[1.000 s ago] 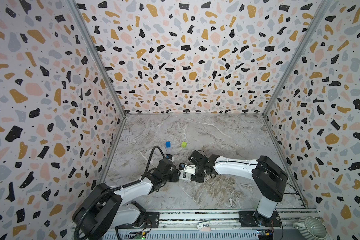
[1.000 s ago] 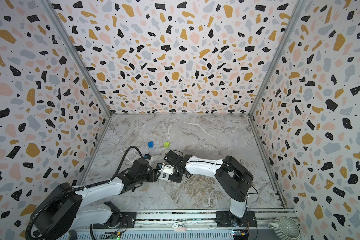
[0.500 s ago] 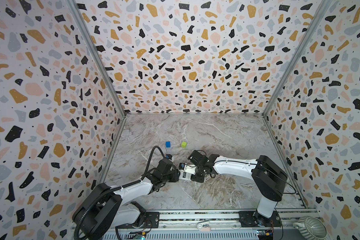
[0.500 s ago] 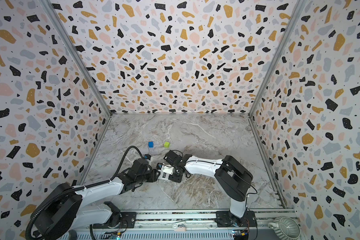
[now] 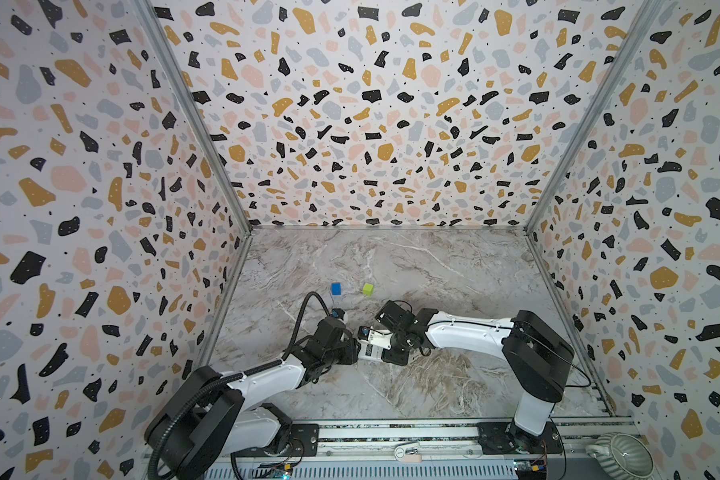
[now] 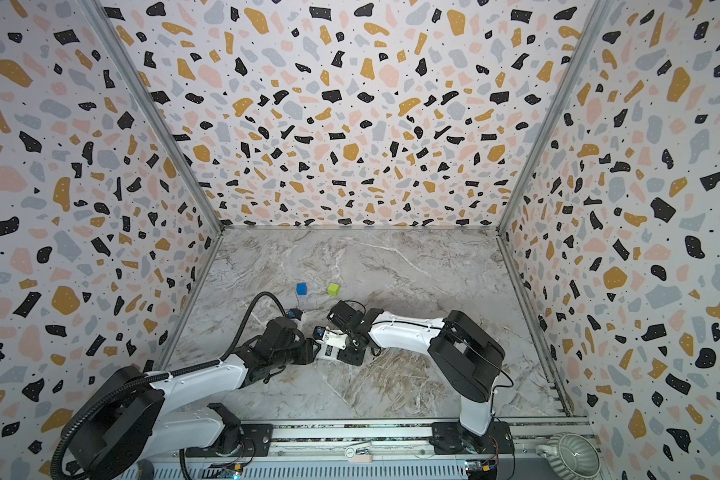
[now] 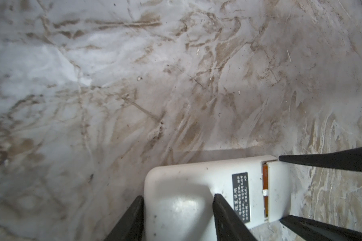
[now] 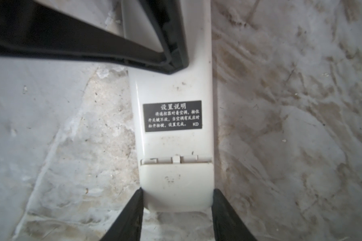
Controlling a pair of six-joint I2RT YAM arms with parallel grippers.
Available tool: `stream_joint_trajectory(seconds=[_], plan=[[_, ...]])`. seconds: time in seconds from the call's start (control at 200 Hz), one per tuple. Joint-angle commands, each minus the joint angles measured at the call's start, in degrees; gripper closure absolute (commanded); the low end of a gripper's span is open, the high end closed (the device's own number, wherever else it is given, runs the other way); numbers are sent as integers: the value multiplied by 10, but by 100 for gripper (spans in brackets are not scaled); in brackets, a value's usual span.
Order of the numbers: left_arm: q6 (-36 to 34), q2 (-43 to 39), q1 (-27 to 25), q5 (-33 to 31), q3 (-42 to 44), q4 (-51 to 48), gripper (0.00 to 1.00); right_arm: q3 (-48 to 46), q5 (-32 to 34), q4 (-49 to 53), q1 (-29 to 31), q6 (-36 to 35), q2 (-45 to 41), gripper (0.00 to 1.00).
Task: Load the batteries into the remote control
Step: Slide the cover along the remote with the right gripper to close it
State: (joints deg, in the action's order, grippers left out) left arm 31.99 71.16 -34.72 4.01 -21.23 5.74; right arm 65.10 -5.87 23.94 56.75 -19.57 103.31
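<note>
Your left tool (image 7: 178,197) and right tool (image 8: 178,190) each pinch the remote control (image 8: 171,87), back-up on the bench (image 8: 280,125). Batteries (image 7: 265,177) seem seated inside; you've only the gap at the battery cover (image 8: 176,181) left to close.

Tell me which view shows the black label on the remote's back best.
Right wrist view: the black label faces the camera squarely on the remote control, sharp, with its white text legible. The left wrist view shows it sideways and blurrier. Both top views show the remote too small to make the label out.
</note>
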Motion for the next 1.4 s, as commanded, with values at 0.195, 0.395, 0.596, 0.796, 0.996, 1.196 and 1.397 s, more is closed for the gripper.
stream_joint_trajectory(seconds=[0.195, 0.395, 0.596, 0.796, 0.996, 1.196, 1.397], plan=[[-4, 3, -1, -2, 8, 9, 46, 11, 3, 28, 1, 7, 6, 71], [-4, 3, -2, -2, 9, 9, 46, 7, 2, 24, -1, 9, 5, 71], [-4, 3, -2, -2, 9, 9, 46, 1, -2, 19, -5, 10, 0, 72], [-5, 5, -2, -3, 7, 8, 46, -7, -9, 10, -10, 11, -1, 72], [-3, 8, -2, -2, 7, 8, 46, -5, -10, 13, -12, 9, -1, 72], [-4, 13, -2, -4, 6, 9, 46, 2, -6, 22, -12, 10, 3, 73], [-6, 16, -2, -5, 4, 8, 46, 1, -6, 30, -10, 8, 6, 73]])
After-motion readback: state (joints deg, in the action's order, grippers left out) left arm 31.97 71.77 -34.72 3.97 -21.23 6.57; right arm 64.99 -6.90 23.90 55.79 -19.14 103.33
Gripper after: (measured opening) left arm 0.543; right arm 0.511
